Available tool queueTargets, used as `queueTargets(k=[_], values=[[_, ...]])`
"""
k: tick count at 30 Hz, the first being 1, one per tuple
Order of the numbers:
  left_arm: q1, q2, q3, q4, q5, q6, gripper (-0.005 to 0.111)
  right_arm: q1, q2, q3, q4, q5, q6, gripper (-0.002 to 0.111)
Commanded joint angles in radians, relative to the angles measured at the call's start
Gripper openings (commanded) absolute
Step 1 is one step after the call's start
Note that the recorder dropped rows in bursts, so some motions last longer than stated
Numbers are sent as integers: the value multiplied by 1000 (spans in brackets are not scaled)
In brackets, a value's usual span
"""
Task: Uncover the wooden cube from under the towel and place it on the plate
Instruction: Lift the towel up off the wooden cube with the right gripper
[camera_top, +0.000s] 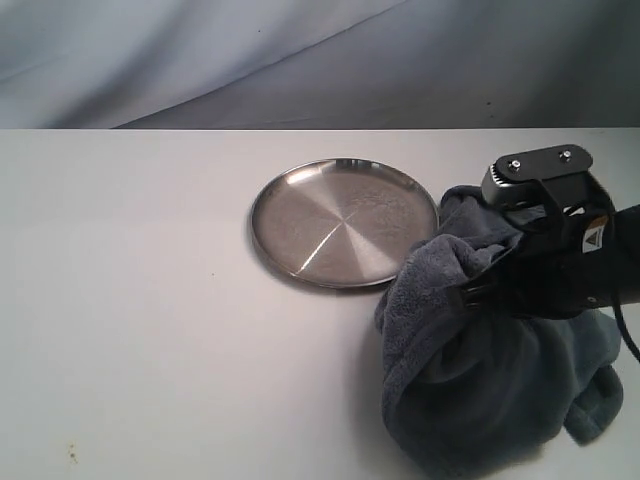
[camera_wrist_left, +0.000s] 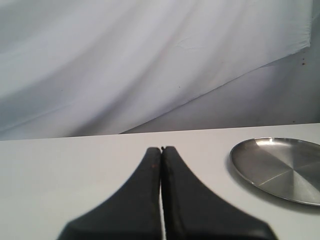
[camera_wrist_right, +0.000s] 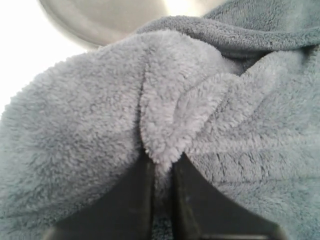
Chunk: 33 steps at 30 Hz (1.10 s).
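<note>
The blue-grey towel (camera_top: 480, 370) is bunched in a heap at the front right of the table, its edge touching the plate's rim. My right gripper (camera_top: 478, 287) is shut on a raised fold of the towel (camera_wrist_right: 165, 115), pinched between the two fingers (camera_wrist_right: 137, 200). The round silver plate (camera_top: 343, 221) lies bare mid-table, also visible in the left wrist view as the plate (camera_wrist_left: 280, 167). The wooden cube is hidden. My left gripper (camera_wrist_left: 161, 149) is shut on nothing, above bare table, and is out of the exterior view.
The white table (camera_top: 130, 320) stretches to the left and front. A pale draped backdrop (camera_top: 200, 50) hangs behind the table's far edge. The right arm's black body (camera_top: 575, 260) rests over the towel heap.
</note>
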<state>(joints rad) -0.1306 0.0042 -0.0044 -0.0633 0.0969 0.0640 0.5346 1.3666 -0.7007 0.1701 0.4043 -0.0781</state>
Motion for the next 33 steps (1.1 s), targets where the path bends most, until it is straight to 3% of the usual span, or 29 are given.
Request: queueTargets(k=[1, 19, 33], values=[[2, -4, 4, -2, -11, -3, 0, 0, -75, 1, -1, -56, 5, 0], [2, -4, 4, -2, -11, -3, 0, -3, -176, 1, -1, -277, 56, 0], [2, -4, 4, -2, -11, -3, 0, -179, -176, 1, -1, -474, 56, 0]])
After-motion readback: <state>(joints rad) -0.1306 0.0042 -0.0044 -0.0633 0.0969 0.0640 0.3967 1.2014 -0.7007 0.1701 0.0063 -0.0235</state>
